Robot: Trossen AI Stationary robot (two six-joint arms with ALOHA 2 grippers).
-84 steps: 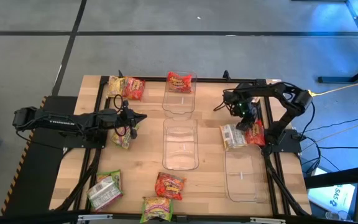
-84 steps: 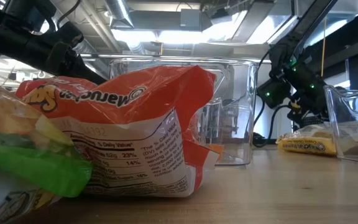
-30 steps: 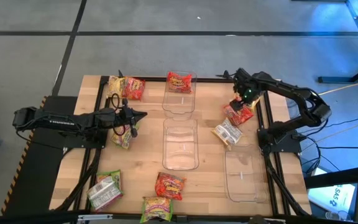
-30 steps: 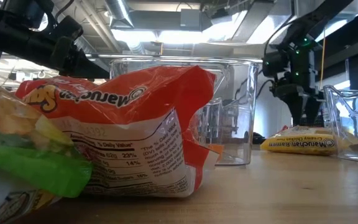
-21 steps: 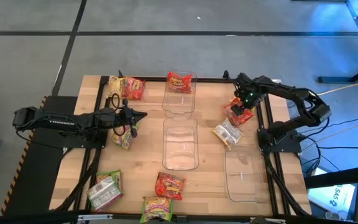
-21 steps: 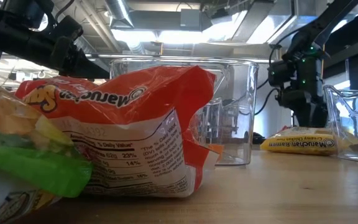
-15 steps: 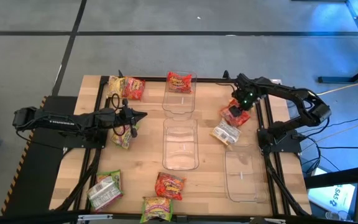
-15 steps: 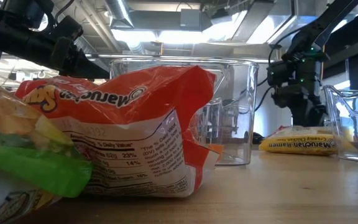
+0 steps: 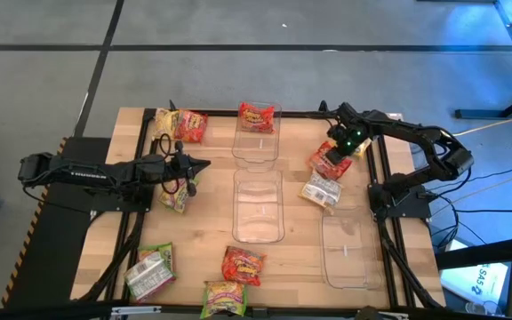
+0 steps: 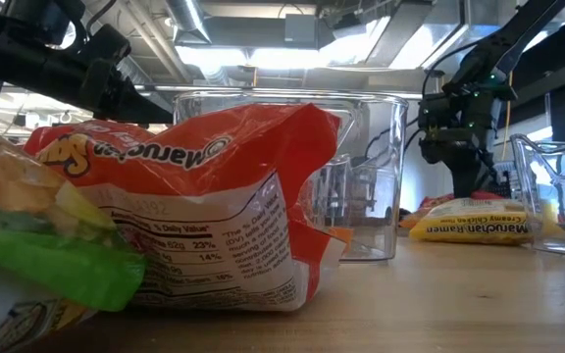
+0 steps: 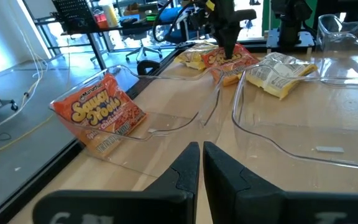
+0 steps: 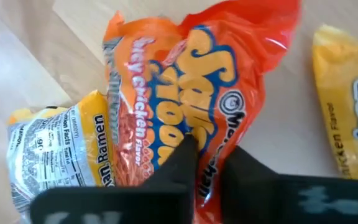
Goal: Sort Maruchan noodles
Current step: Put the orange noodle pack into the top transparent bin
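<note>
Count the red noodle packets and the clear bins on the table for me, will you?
red packets: 4
clear bins: 3
Total: 7

Overhead view straight down on the table [image 9: 207,191]; low view level across it; wrist views close, forward.

Right gripper [image 9: 332,160] pinches a red packet [image 9: 328,162]; a yellow packet [image 9: 321,188] lies touching it on the near side. Bare table [image 9: 300,147] separates it from the far clear bin [image 9: 256,142] toward the centre.
</note>
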